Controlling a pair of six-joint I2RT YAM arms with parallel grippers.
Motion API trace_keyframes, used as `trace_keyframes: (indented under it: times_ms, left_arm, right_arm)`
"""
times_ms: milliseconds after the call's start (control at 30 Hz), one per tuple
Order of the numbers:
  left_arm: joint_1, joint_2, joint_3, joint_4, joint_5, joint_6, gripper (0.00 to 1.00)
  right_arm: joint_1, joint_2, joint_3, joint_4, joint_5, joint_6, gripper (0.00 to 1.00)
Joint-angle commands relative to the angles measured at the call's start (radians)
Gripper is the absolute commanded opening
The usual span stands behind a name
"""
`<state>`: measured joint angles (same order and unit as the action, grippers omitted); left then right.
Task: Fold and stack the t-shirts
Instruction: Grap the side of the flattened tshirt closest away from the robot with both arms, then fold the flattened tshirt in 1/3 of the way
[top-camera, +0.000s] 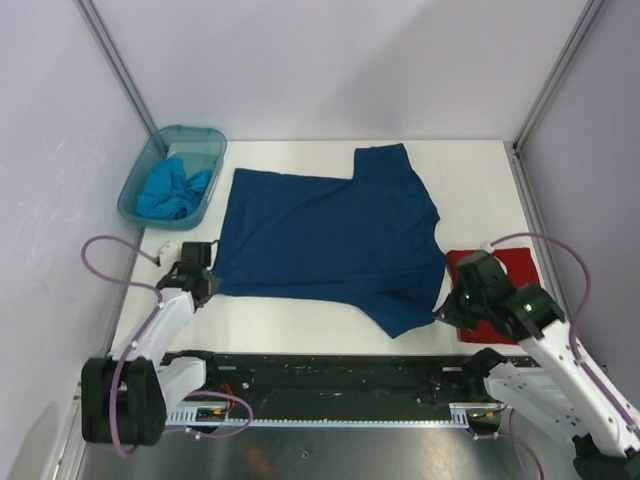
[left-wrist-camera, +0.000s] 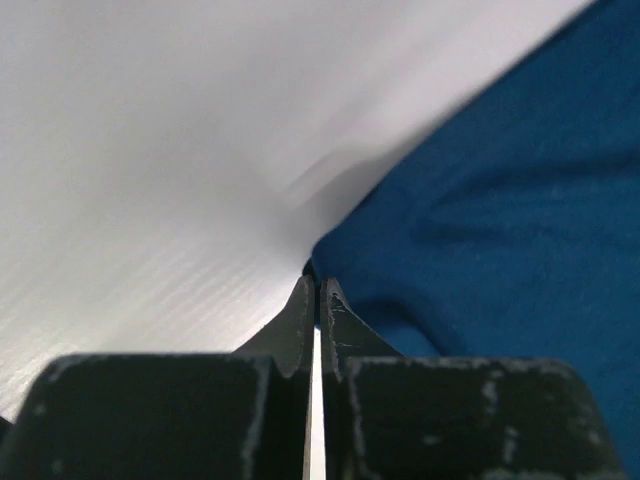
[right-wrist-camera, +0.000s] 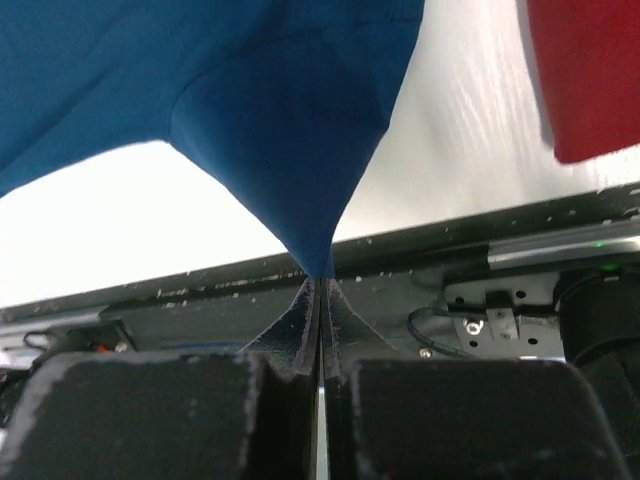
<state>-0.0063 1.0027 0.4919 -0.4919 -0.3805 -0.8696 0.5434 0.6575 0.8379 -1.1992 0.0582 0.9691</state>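
1. Left gripper (left-wrist-camera: 317, 285) – fingers pressed together, and in its wrist view the tips are pinched on the corner of the navy shirt (top-camera: 330, 235). From the top that's the shirt's near-left corner.
2. Right gripper (right-wrist-camera: 318, 278) – also closed tight, clamped on a bit of the same navy shirt at its near-right edge, close to the near sleeve. In that wrist view we see the cloth drawn into a narrow point running down into the fingertips.
3. Right around the right gripper: the red shirt (top-camera: 520, 265) lies as a flat folded rectangle on the table (top-camera: 480, 190), just beside the navy shirt's right edge. The right arm sits over part of it, so we can't see its whole outline.
4. Below both grippers the black rail (top-camera: 330, 375) runs along the table's near edge, with the arm bases and looping purple cables (top-camera: 100, 245) on each side.
5. Further out, at the far-left corner, there's a translucent teal tub (top-camera: 192, 130) with the turquoise shirt (top-camera: 172, 192) crumpled inside, just beside the navy shirt.
6. The navy shirt itself is spread flat in the middle of the table, lying sideways: straight hem toward the left, one sleeve pointing to the far side, the other to the near side. It's mostly smooth, with a few soft wrinkles near the right end.
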Motion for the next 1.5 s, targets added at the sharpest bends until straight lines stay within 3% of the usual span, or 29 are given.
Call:
trace_keyframes:
  times_ms: [0,133,300,633,1067,1467]
  left_arm:
    - [-0.104,0.099,0.111,-0.005,-0.102,0.028,0.0]
    - [-0.137,0.222,0.222,-0.005,-0.125,0.044,0.01]
    - [-0.141,0.379,0.332,-0.006,-0.122,0.067,0.01]
    - [-0.092,0.526,0.477,-0.005,-0.085,0.084,0.0]
    - [-0.023,0.551,0.533,-0.003,-0.049,0.091,0.0]
    - [-0.015,0.631,0.61,0.009,-0.005,0.135,0.0]
  right_arm:
    - [0.004,0.169,0.09,0.129,0.123,-0.064,0.0]
    - [-0.031,0.36,0.182,0.268,0.204,-0.136,0.0]
    - [-0.127,0.585,0.273,0.433,0.173,-0.228,0.0]
    - [-0.265,0.838,0.414,0.547,0.125,-0.298,0.0]
    - [-0.332,0.952,0.432,0.59,0.117,-0.297,0.0]
    - [-0.367,0.958,0.432,0.656,0.127,-0.285,0.0]
